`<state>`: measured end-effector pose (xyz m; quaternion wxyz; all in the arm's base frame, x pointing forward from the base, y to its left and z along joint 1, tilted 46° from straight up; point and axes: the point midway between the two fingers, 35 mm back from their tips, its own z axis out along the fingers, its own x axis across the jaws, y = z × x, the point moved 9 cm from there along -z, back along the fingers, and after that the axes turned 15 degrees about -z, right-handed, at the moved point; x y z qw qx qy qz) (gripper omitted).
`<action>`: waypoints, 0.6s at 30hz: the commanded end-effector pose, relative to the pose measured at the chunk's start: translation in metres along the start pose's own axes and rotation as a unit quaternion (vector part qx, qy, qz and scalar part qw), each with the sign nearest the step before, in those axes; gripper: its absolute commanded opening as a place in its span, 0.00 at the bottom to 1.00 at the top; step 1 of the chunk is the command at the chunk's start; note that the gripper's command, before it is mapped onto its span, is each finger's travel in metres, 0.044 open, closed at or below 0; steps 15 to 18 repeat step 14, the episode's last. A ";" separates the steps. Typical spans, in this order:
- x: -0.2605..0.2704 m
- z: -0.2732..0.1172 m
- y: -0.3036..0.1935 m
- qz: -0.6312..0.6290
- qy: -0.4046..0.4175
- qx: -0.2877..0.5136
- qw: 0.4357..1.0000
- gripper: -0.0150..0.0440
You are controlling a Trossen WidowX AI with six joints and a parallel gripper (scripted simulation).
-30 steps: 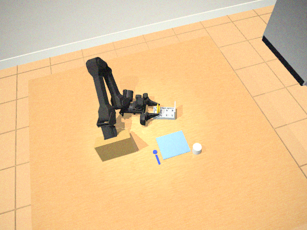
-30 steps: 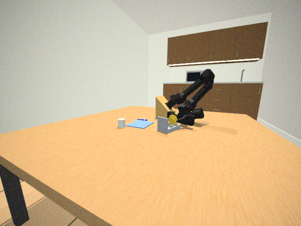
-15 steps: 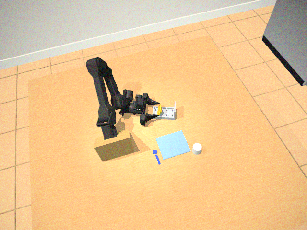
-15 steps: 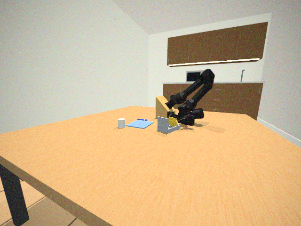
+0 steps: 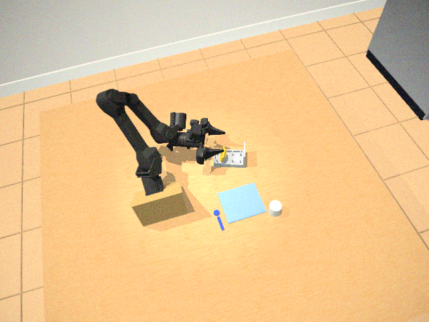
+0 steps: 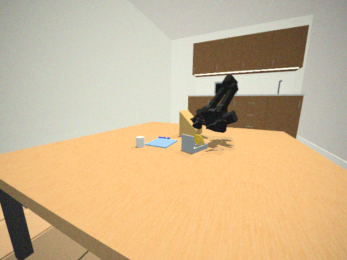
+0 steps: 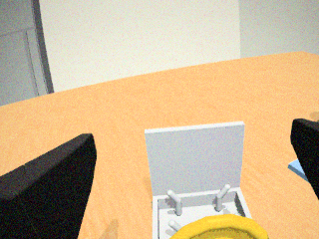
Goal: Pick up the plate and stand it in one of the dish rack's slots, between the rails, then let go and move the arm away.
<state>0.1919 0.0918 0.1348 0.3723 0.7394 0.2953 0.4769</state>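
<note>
Left to right from above, with the dish rack (image 5: 229, 165) (image 6: 187, 144) (image 7: 195, 161) as my landmark: a wooden block (image 5: 162, 209) (image 6: 185, 124) is standing well apart from it, bearing the black arm (image 5: 129, 131) (image 6: 219, 96). The gripper (image 5: 223, 141) (image 6: 198, 123) (image 7: 197, 137) is hovering above the rack, its fingers spreading wide, holding nothing. The yellow plate (image 5: 223, 154) (image 6: 199, 139) (image 7: 219, 228) is standing on edge in the rack, at the end away from the tall panel. A blue spoon (image 5: 220, 222) (image 6: 162, 137), light-blue board (image 5: 241, 202) (image 6: 161, 142) (image 7: 300, 169) and white cup (image 5: 275, 208) (image 6: 140, 141) are lying apart from the rack. I'm seeing no readable writing.
</note>
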 end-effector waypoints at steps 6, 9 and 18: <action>-0.014 -0.002 0.047 -0.006 0.005 -0.011 1.000 0.93; -0.014 -0.001 0.047 -0.016 0.001 -0.007 1.000 0.93; -0.016 0.012 0.050 -0.086 -0.028 0.026 0.996 0.93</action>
